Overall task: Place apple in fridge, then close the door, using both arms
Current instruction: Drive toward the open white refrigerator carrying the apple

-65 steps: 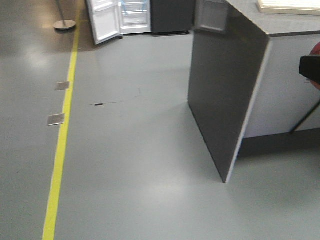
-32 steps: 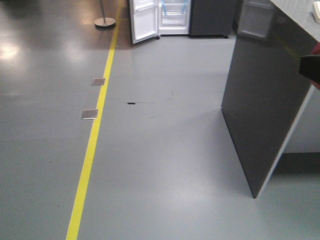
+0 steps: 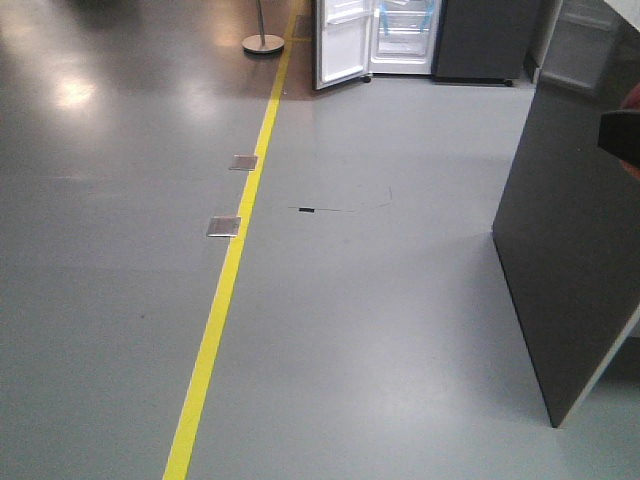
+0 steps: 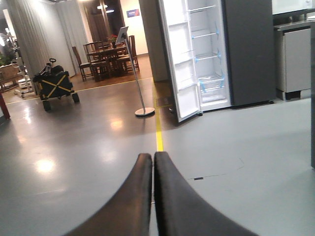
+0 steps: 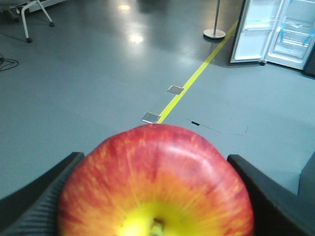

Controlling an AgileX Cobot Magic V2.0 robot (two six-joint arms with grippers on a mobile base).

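The apple [image 5: 155,182], red with a yellow patch, fills the bottom of the right wrist view. My right gripper [image 5: 155,158] is shut on it, one black finger on each side. At the right edge of the front view a dark part of that gripper [image 3: 620,135] shows, with a red sliver of the apple [image 3: 633,96] beside it. Far off across the floor, the fridge [image 4: 209,54] shows its white interior and shelves. Its door [image 4: 179,64] hangs wide open on the left. My left gripper [image 4: 153,158] is shut and holds nothing.
A tall dark cabinet side [image 3: 570,230] stands close on the right. A yellow floor line [image 3: 230,270] with two metal floor plates [image 3: 224,226] runs toward the fridge. A sign stand [image 4: 144,112] is near the door. A cart [image 4: 54,83] and dining chairs [image 4: 106,54] sit far left.
In the front view the fridge, yellow line and dark cabinet have all slid to the right, and less of the cabinet shows. The right gripper's hold on the apple looks unchanged.
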